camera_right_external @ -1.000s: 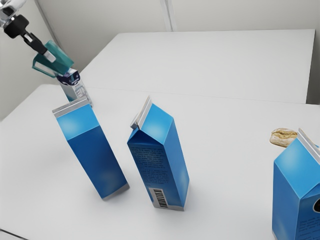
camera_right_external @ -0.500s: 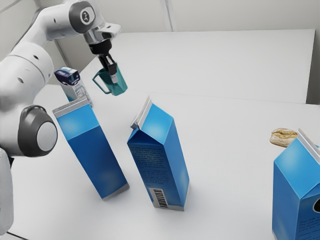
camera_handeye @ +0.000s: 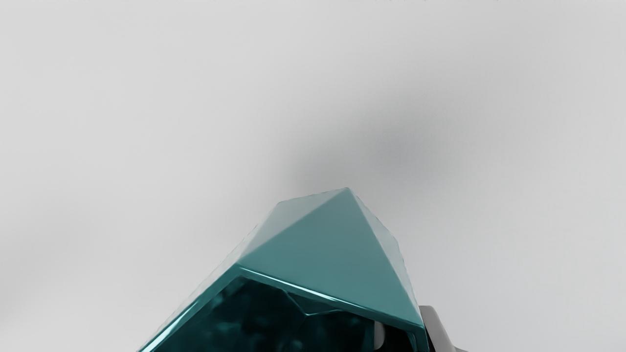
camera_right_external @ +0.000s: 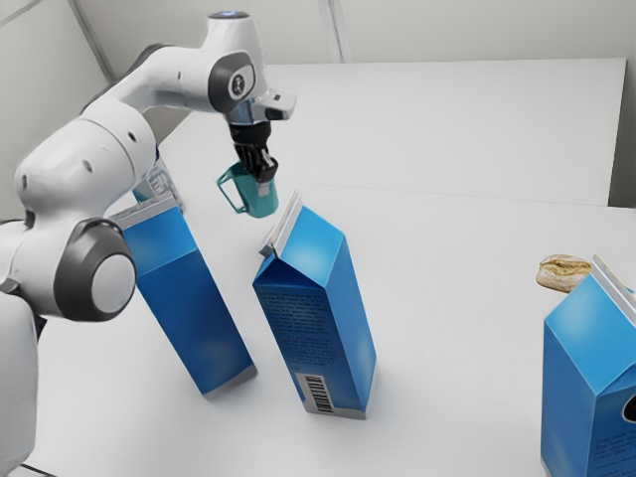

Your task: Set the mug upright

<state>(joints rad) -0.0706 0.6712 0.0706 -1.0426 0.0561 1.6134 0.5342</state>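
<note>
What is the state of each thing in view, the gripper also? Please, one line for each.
Mug: held above the table, mouth upward
Gripper: shut on the mug's wall
Blue carton at exterior view's left: standing, closed
Middle blue carton: standing, closed
Blue carton at exterior view's right: standing, closed
Bread roll: lying
Small box: partly hidden by arm

Your white table [camera_right_external: 457,308] has a thin seam running across it. On it you have two tall blue cartons standing near each other, one [camera_right_external: 194,308] toward the exterior view's left and one with a barcode [camera_right_external: 316,328] beside it. Well apart, at the exterior view's right, you see a third blue carton [camera_right_external: 571,388], with a bread roll [camera_right_external: 562,272] behind it. You can partly see a smaller carton [camera_right_external: 161,187] behind the leftmost blue one.
</note>
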